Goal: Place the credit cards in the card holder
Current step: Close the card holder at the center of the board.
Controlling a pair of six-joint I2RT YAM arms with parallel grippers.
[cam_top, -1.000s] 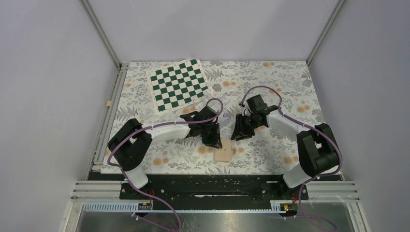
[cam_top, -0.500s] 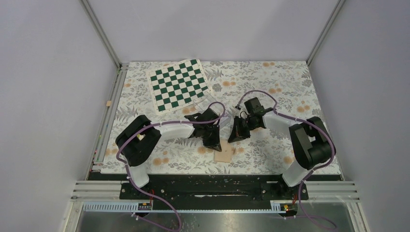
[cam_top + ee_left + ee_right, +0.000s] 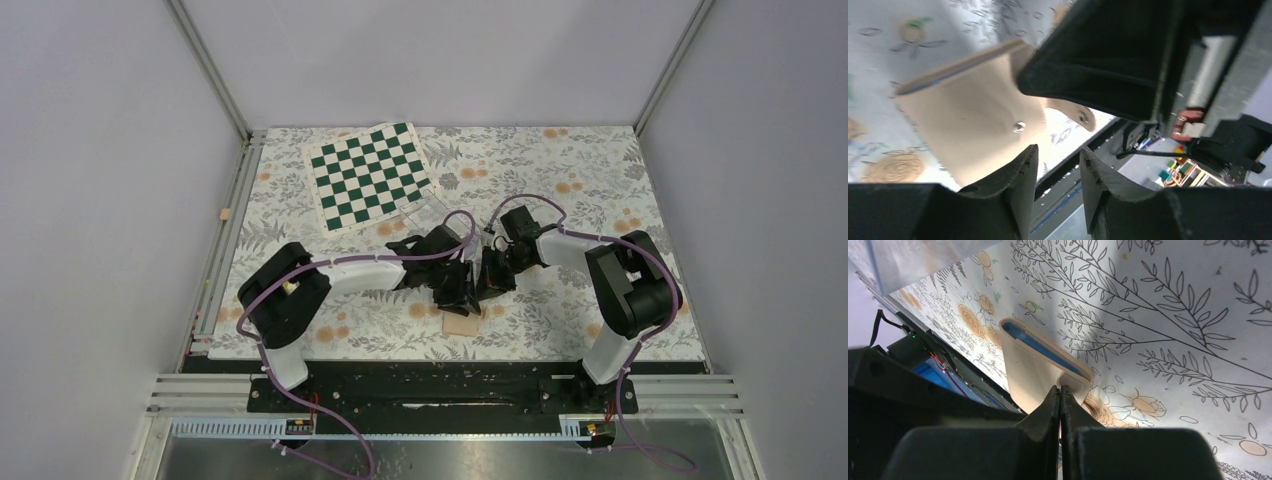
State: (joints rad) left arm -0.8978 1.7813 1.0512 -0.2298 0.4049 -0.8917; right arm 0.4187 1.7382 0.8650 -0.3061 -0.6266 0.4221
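- Card holder (image 3: 462,323): tan, lying on the flowered cover of the desk (image 3: 580,170), near the front edge at the middle.
- Overhead view: both arms reach inward. Their hands meet close together over the far edge of the card holder.
- Left hand (image 3: 1058,162): fingers spread, with a clear gap and nothing between them. The card holder sits just beside one finger, not inside the gap.
- Left wrist view: the tan outer face carries a small metal snap button (image 3: 1019,126). The black body of the right hand covers the card holder's upper right part, and a rounded flap sticks out below it.
- Right hand (image 3: 1060,392): fingers pressed together, with no gap visible. The tips sit at a small tab on the card holder's edge. It cannot be told whether that thin tab is caught between them.
- Right wrist view: the card holder stands slightly agape, with a blue lining (image 3: 1040,346) showing along its open edge.
- Chessboard (image 3: 370,175): green and white, lying flat and turned at an angle on the far left part of the desk, well apart from the card holder.
- Clear box (image 3: 923,260): only one corner shows, at the upper left of the right wrist view.
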